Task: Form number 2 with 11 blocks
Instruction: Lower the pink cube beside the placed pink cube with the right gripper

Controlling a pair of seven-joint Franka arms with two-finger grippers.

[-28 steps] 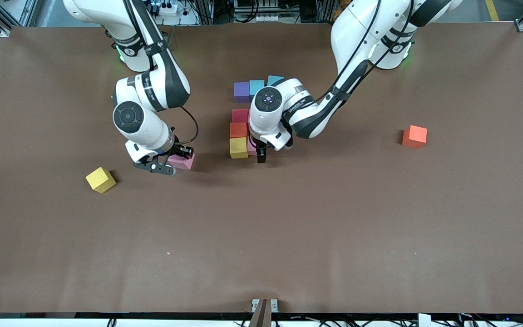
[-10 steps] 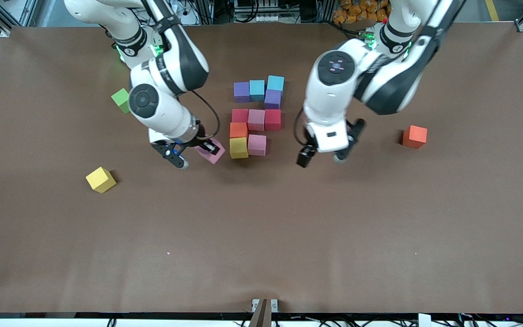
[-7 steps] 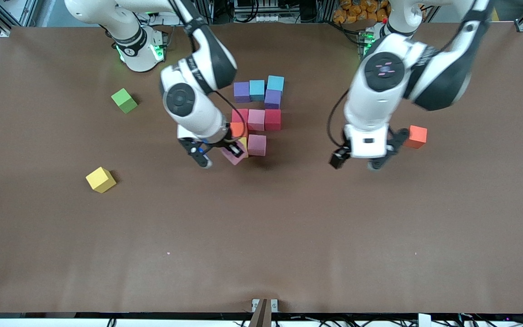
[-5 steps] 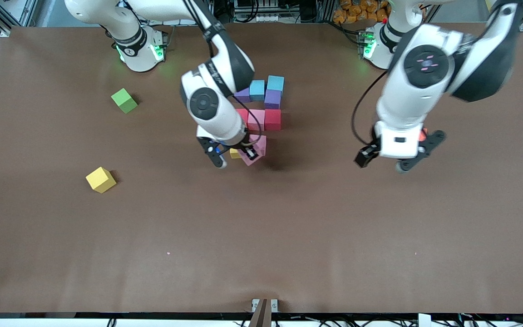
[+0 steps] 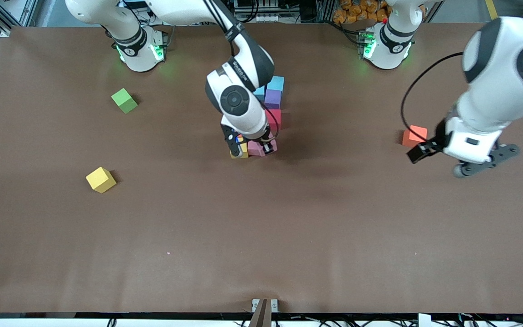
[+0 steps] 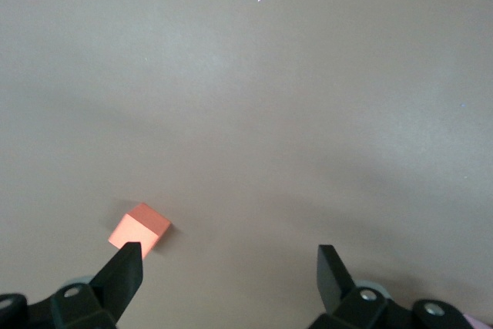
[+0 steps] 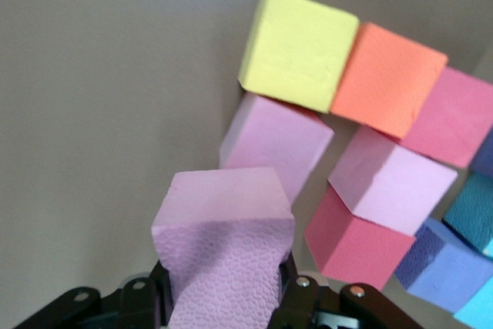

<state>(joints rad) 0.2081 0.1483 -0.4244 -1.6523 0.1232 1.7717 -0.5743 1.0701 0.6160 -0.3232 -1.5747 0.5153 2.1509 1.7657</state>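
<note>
The right gripper (image 5: 252, 149) hangs at the centre of the front view over the lower edge of the cluster of small matte foam cubes (image 5: 268, 109), its fingers (image 7: 302, 298) clenched on a pink foam cube (image 7: 223, 240) held in the air. In the right wrist view this carried pink cube sits just beside a second pink cube (image 7: 277, 140) that lies on the brown table (image 5: 261, 227), next to the yellow cube (image 7: 299, 48) at the corner of the partly built number 2. An orange cube (image 7: 389, 78) touches the yellow one, and a red cube (image 7: 447, 117) follows in the same line. Another pink cube (image 7: 389, 181) and a darker red cube (image 7: 358, 244) lie in the next line, with a purple cube (image 7: 443, 263) and a light blue cube (image 7: 477, 209) at the frame's right edge.

The left gripper (image 5: 438, 160) hovers at the right of the front view, over bare table toward the left arm's end, its fingers (image 6: 123, 275) spread wide and holding nothing. A lone orange-red foam cube (image 5: 414, 136) rests on the table just beside it; in the left wrist view that cube (image 6: 139, 229) shows close to one fingertip.

In the left half of the front view, well apart from the cluster, a second yellow cube (image 5: 101, 179) lies at lower left and a green cube (image 5: 124, 100) at upper left, near the right arm's base.
</note>
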